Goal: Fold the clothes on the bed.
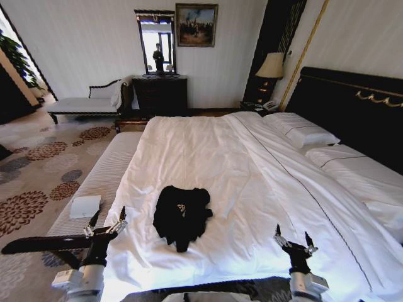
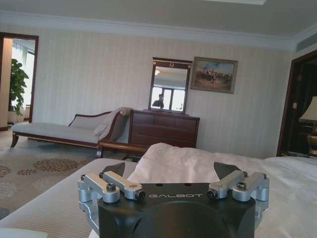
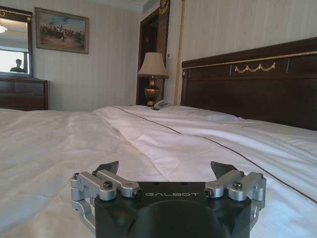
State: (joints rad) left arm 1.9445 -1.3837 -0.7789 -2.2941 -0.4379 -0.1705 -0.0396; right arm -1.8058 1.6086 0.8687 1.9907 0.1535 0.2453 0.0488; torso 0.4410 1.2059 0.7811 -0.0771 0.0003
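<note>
**Fold not begun – shirt lies in a heap, both my grippers empty**

Black T-shirt [image 1: 181, 216] sits crumpled on the white duvet of the bed [image 1: 208, 157], near the foot edge, roughly between my two arms. Bunched up, sleeves not laid out, only a scrap of white print showing. No fold made that I can see, so all of the job is left: flatten, then fold.

My left gripper [image 1: 106, 224] hovers at the near left edge of the bed, fingers spread, holding nothing. My right gripper [image 1: 294, 241] hovers over the duvet to the right of the shirt, fingers also spread and empty. Neither touches the cloth.

Small white box [image 1: 85, 206] lies on the striped bench [image 1: 101, 179] beside the bed.
</note>
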